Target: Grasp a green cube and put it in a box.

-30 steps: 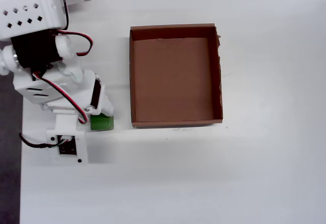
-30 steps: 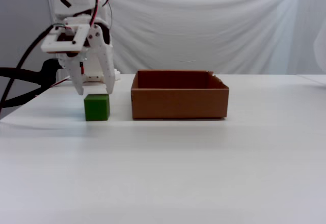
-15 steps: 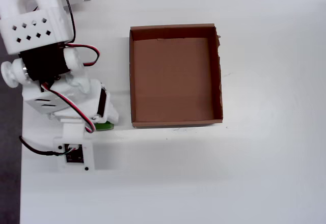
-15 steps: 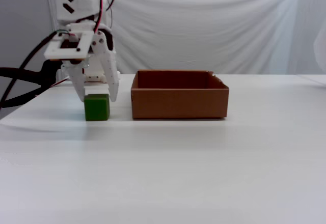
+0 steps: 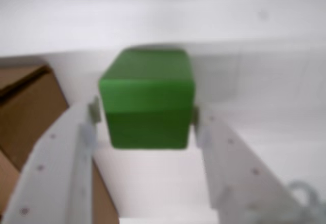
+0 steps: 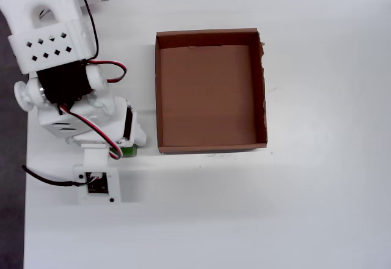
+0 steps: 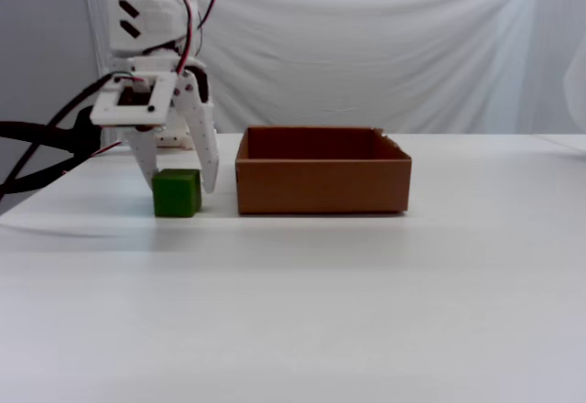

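The green cube [image 7: 176,192] rests on the white table just left of the box [image 7: 320,183], a shallow brown cardboard tray. My gripper [image 7: 179,186] has come down over the cube, one white finger on each side of it. In the wrist view the cube [image 5: 147,99] fills the gap between the fingers [image 5: 66,168], whose pads sit very close to its sides; the jaws still look open. From overhead the arm covers nearly all of the cube [image 6: 129,151], leaving only a green sliver beside the box's near left corner [image 6: 160,149].
The box's brown wall [image 5: 25,112] shows at the left of the wrist view. Red and black cables [image 7: 37,160] trail off the arm to the left. A white cloth backdrop [image 7: 366,55] hangs behind the table.
The gripper has lowered from just above the cube until its fingers straddle it. From overhead, the arm now hides almost all of the cube. The cube and box have not moved.
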